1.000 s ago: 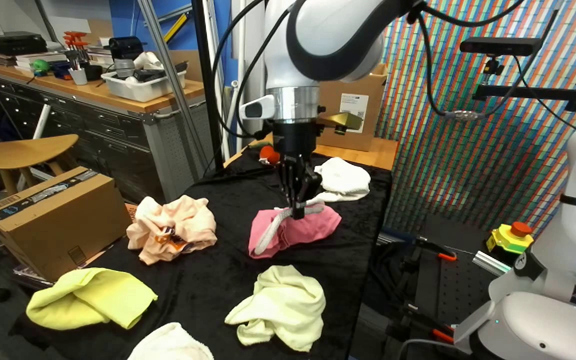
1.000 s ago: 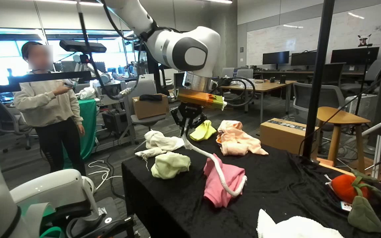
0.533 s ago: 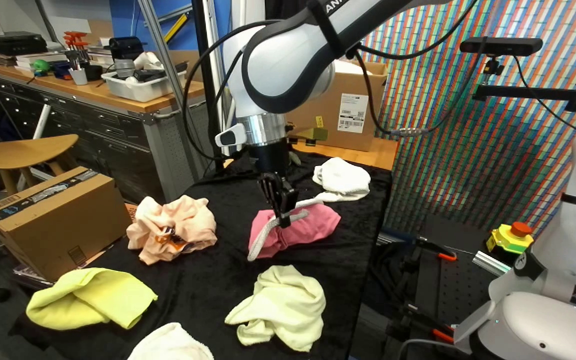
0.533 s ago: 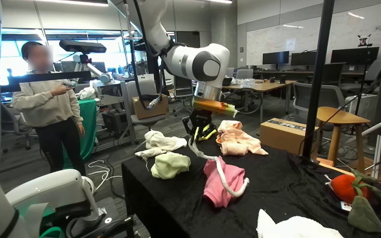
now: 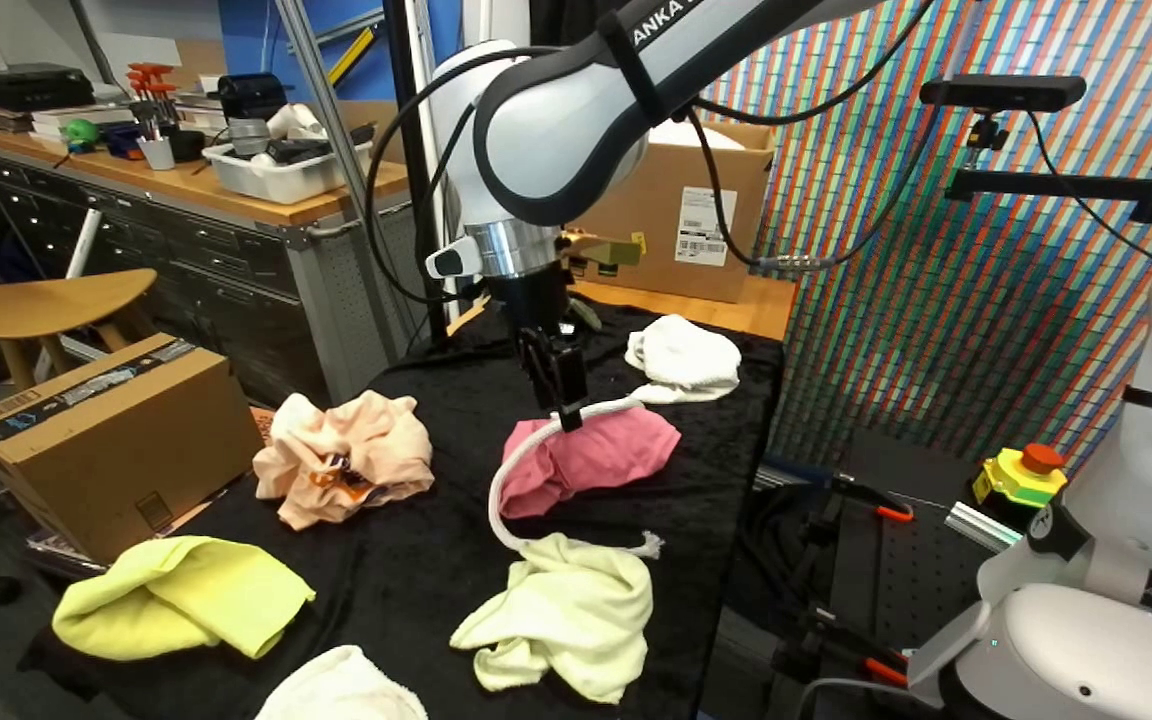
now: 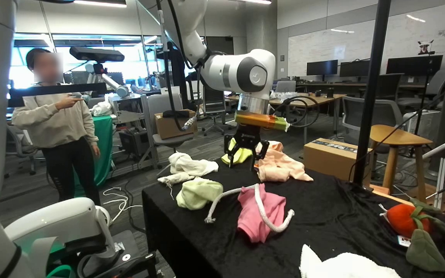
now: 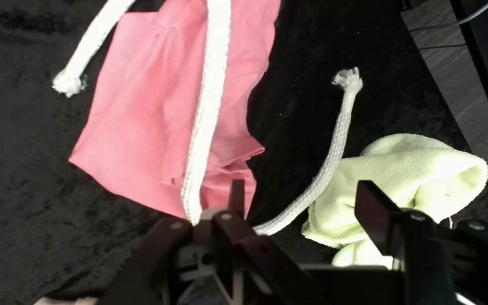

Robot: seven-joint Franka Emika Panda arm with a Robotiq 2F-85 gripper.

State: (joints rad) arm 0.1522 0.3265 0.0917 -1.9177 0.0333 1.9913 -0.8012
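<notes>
Wide, bare hand (image 6: 241, 167); slack white rope (image 7: 211, 97) over the pink cloth (image 7: 142, 106)

Single arm on the rig. I have the hand in the air near one end of the pink cloth, its fingers well parted. An exterior view shows nothing between them, and I can make out no contact with the rope.

Rope position: draped over the pink cloth, with a bend at that cloth's hand-side end; in my wrist view a finger covers part of the bend. Key relation: from the bend, the main run crosses the pink cloth and points away from the hand, roughly crosswise to the line joining the two fingers. The other leg slants off the pink cloth, passes close by the pale green cloth (image 5: 566, 620) and finishes in a frayed tip on the black-draped surface (image 5: 406, 580), apart from the pink cloth.

Judgement: with this spread, the hand faces the main run across its thickness, not along its length.

Also noted: peach cloth (image 5: 346, 460) off the hand-side end of the pink cloth; bunched white cloth (image 5: 686, 355) off the side away from the pale green one.
</notes>
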